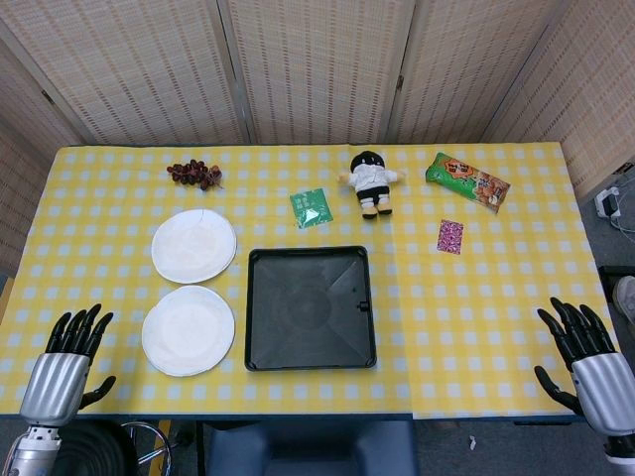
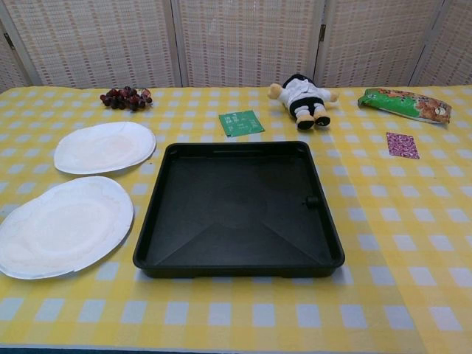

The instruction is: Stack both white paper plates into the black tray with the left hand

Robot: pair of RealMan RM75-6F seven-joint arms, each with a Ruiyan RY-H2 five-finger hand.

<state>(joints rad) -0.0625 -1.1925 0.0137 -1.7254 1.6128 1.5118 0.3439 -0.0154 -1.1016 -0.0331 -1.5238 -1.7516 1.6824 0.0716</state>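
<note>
Two white paper plates lie left of the black tray, which is empty. The near plate sits by the table's front edge and the far plate just behind it. In the chest view the tray fills the middle, with the near plate and far plate to its left. My left hand hovers at the front left corner, fingers spread, holding nothing, a little left of the near plate. My right hand stands open at the front right corner. The chest view shows neither hand.
Along the back of the yellow checked table lie a bunch of grapes, a green packet, a small doll, a green snack bag and a pink packet. Woven screens stand behind.
</note>
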